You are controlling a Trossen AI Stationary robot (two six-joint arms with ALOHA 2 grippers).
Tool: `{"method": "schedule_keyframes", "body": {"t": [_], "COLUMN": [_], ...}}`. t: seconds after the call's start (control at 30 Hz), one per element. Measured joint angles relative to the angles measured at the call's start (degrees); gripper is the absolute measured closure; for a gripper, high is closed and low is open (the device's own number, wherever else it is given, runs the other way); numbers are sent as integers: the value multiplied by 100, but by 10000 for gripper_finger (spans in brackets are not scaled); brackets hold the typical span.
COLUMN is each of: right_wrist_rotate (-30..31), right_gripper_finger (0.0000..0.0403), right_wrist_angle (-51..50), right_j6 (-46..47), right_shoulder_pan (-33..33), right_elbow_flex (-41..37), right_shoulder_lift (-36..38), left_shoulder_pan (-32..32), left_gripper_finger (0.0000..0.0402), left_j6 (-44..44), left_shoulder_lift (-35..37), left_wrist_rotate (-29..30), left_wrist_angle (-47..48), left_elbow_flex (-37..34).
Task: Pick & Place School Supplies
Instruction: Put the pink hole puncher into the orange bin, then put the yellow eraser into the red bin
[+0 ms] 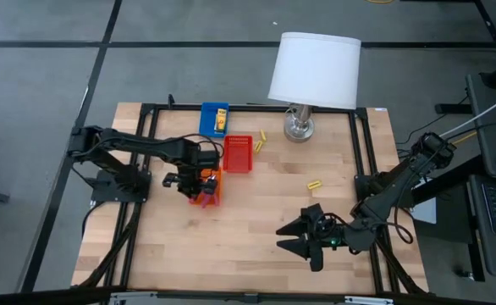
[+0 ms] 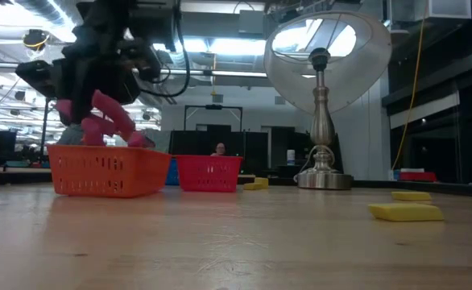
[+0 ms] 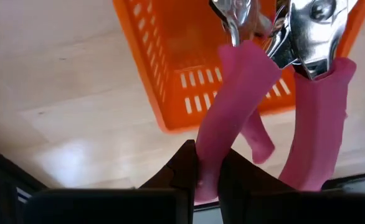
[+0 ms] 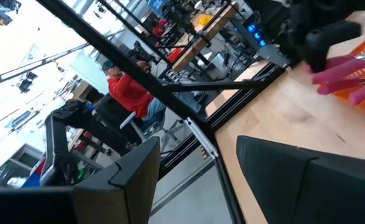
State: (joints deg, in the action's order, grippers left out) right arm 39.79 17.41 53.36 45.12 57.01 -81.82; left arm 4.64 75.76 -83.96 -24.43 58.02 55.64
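My left gripper [image 1: 194, 181] [image 3: 208, 177] hangs over the orange tray [image 1: 215, 176] [image 3: 170, 62] and is shut on a pink-handled plier-like tool [image 3: 235, 87] [image 2: 111, 113]. A second pink-handled tool [image 3: 319, 106] sits beside it, its metal head over the tray. The blue tray [image 1: 206, 119] holds yellow packets [image 1: 221, 117]. Two yellow stubs [image 1: 261, 141] lie beside the red tray [image 1: 238, 154]. A yellow piece [image 1: 315, 184] [image 2: 405, 212] lies on the bare wood. My right gripper [image 1: 297, 239] waits open near the table's near edge. My left gripper pinches one pink handle [image 3: 208, 155] of the tool near its free end, between its two fingers [image 3: 185, 165]. The fingers come from above, and the tool slants down from them. Its metal head [image 3: 235, 15] points into the orange tray; whether it rests there I cannot tell.
A white-shaded lamp [image 1: 313, 72] [image 2: 320, 105] stands at the far edge. Black frame rails [image 1: 362, 152] run along the table's sides. Bare wood lies open in the middle and near part of the table. People sit in the room beyond.
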Motion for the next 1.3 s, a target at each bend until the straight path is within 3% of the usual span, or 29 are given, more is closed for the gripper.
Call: {"method": "schedule_keyframes", "body": {"t": [0.3,0.67,0.93,1.1,1.2,1.3], "right_wrist_rotate": [-169,-186,-125,-126,-388,-1123], "right_gripper_finger": [186,186,186,186,186,186], "right_wrist_angle": [6,11,37,-277,-1033,-2240], "right_j6": [6,156,138,1,26,31], "right_shoulder_pan": [85,85,85,60,-41,-211], "right_elbow_flex": [0,0,0,0,0,-1], "right_shoulder_lift": [0,0,0,0,0,0], "left_shoulder_pan": [280,190,5,-482,-1128,-2029], "left_gripper_finger": [368,268,233,233,238,241], "left_j6": [-63,-399,-364,-727,-1776,-3027], "left_shoulder_lift": [-38,-3,712,1538,1897,1875], "left_wrist_rotate": [182,418,1190,2285,3032,3860], "left_wrist_angle": [-2,-12,-335,-1838,-3604,-5127], "left_elbow_flex": [0,0,185,447,457,472]}}
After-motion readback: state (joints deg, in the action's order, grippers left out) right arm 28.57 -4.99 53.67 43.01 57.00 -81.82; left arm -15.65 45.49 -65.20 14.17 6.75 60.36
